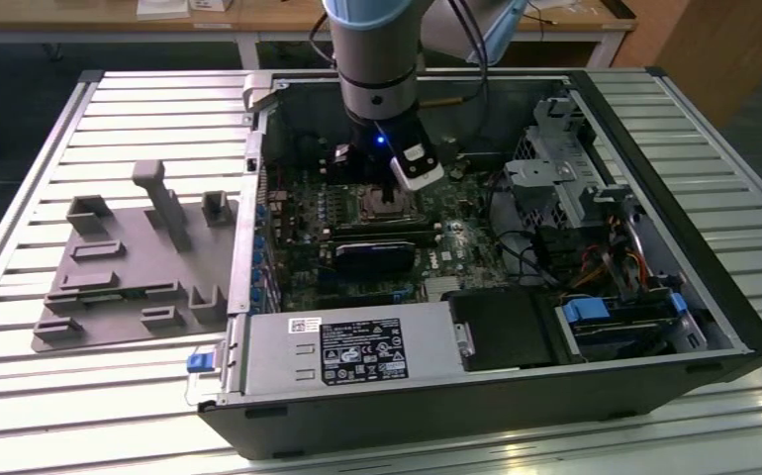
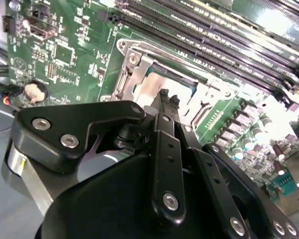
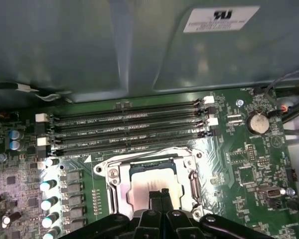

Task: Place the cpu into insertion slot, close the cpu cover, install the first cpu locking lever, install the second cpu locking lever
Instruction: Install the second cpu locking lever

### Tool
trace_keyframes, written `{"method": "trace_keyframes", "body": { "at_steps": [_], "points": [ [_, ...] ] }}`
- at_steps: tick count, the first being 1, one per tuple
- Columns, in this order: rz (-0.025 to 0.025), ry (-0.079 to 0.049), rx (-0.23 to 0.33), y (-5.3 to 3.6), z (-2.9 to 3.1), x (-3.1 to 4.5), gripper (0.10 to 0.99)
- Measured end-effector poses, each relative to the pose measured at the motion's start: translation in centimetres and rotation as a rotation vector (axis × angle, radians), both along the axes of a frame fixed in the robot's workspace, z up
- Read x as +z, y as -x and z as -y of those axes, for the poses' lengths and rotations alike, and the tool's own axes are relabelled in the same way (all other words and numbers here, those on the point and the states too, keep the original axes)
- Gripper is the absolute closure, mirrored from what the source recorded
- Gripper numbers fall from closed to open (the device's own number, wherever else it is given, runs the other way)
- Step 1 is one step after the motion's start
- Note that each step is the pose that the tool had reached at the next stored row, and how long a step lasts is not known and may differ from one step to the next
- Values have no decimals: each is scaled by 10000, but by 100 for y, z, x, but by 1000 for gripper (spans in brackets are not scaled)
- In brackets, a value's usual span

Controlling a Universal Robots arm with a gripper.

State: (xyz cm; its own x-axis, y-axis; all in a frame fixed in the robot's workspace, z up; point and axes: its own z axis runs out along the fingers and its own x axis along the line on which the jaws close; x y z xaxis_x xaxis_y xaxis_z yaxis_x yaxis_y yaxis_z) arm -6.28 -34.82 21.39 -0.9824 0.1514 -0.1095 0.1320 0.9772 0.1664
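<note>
Exterior view: the gripper (image 1: 384,194) reaches into an open computer case (image 1: 487,396) on a slatted metal desk (image 1: 38,396), poised over the insertion slot (image 1: 389,206) on the green circuit board.
Second wrist view: black fingers (image 2: 164,102) pressed together, closed and empty, tips at the silver cpu cover (image 2: 139,64).
First wrist view: the cpu (image 3: 152,183), dull grey and square, sits in its slot, framed by shiny metal.

cpu (image 3: 152,191) half behind claw (image 3: 159,196) (fingers pressed together)
</note>
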Motion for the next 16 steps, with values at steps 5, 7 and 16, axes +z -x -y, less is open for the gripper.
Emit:
{"method": "trace_keyframes", "body": {
  "at_steps": [5,7,16],
  "points": [
    [0,71,-1,0,-8,128,984],
    [2,175,-2,0,-10,161,984],
    [1,290,-1,0,-16,170,984]
  ]
}}
